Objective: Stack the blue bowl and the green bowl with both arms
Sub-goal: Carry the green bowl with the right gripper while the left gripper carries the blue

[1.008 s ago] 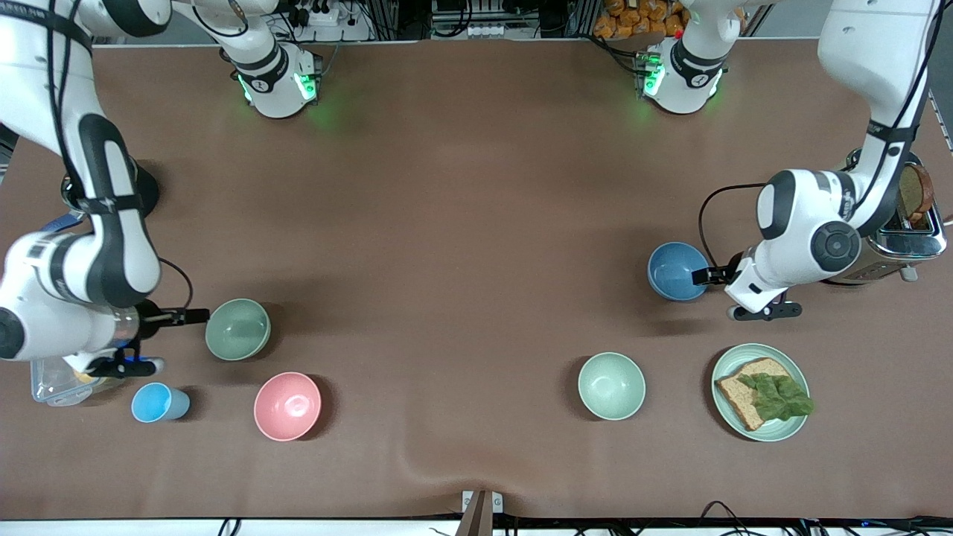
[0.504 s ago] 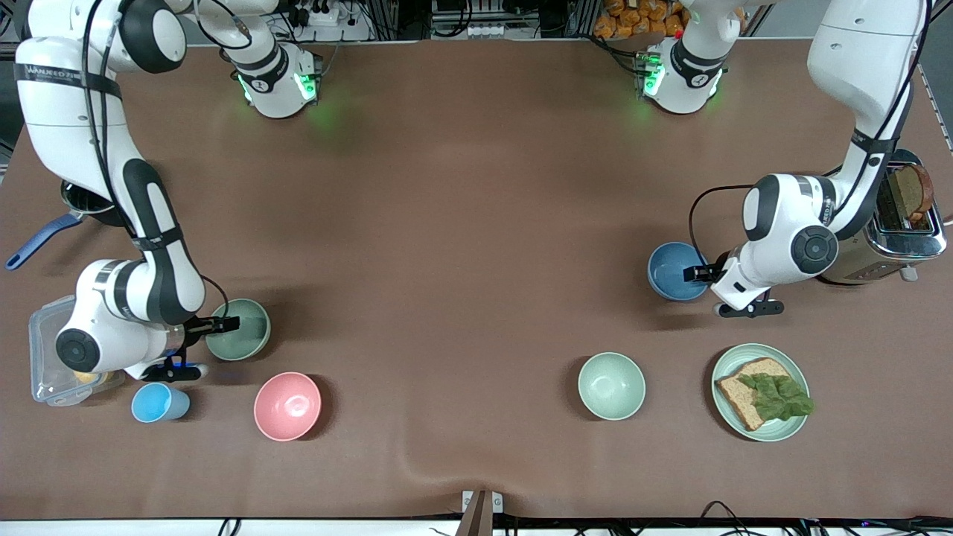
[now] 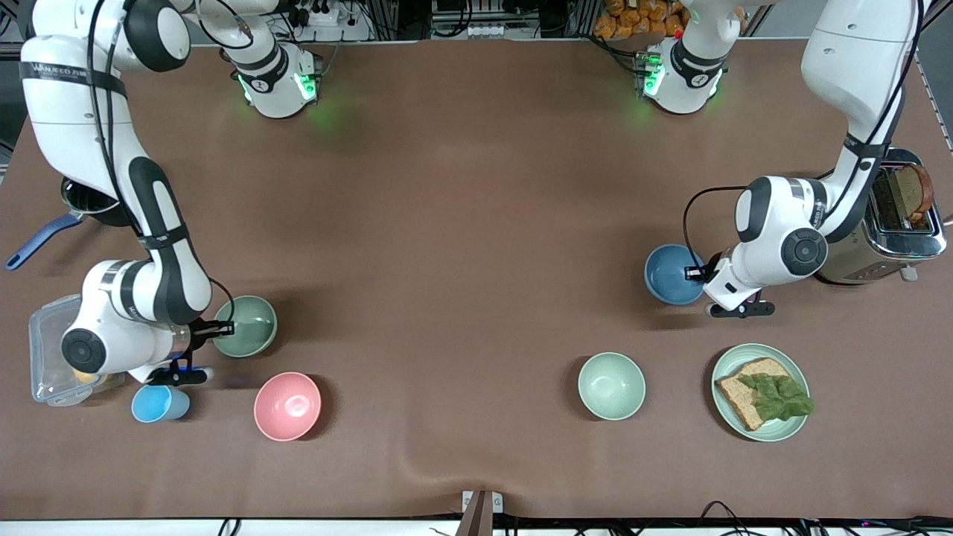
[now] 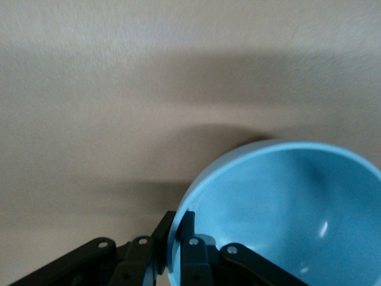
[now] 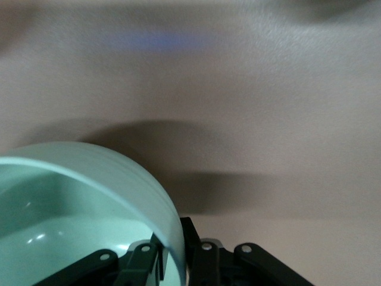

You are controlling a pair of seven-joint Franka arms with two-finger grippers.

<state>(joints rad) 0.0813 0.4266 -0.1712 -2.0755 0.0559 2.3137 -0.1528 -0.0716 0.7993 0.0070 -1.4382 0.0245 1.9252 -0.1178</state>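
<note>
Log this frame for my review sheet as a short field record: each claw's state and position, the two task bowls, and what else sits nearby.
left claw: shut on the round matte blue bowl, pinching its rim
right claw: shut on the round sage-green bowl, pinching its rim
bowls: far apart, each toward its own arm's end of the table, not yet stacked
lifted or resting: cannot tell
nearby, right arm's end: round pink bowl, small light-blue cup
nearby, left arm's end: pale mint bowl, green plate with bread, metal toaster
</note>
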